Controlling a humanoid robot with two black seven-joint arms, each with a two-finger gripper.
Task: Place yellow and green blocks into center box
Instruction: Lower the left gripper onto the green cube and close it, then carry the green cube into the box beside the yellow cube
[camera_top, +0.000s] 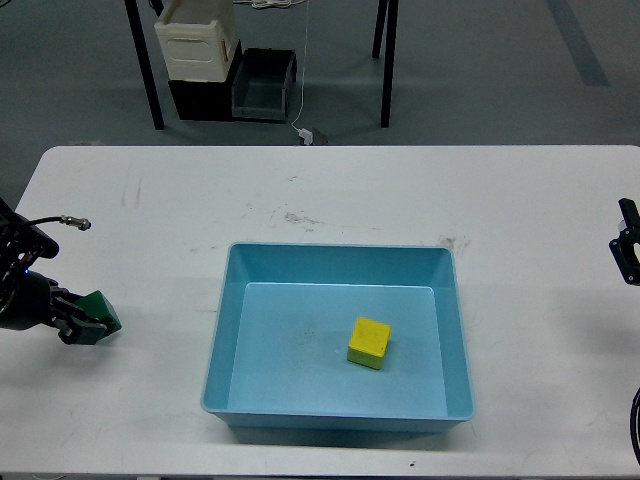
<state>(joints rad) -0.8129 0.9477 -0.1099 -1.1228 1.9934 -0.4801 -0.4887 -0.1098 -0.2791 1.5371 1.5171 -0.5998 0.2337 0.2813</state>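
Note:
A yellow block (369, 342) lies inside the light blue box (228, 310) at the middle of the white table. A green block (100, 313) sits at the table's left side, between the fingers of my left gripper (84, 324), which is closed on it low over the table. My right gripper (629, 252) shows only as a small dark part at the right edge; its fingers cannot be told apart.
The white table (330, 200) has scuff marks behind the box. Beyond its far edge stand black table legs (146, 70), a cream container (197, 42) and a dark bin (262, 85) on the floor.

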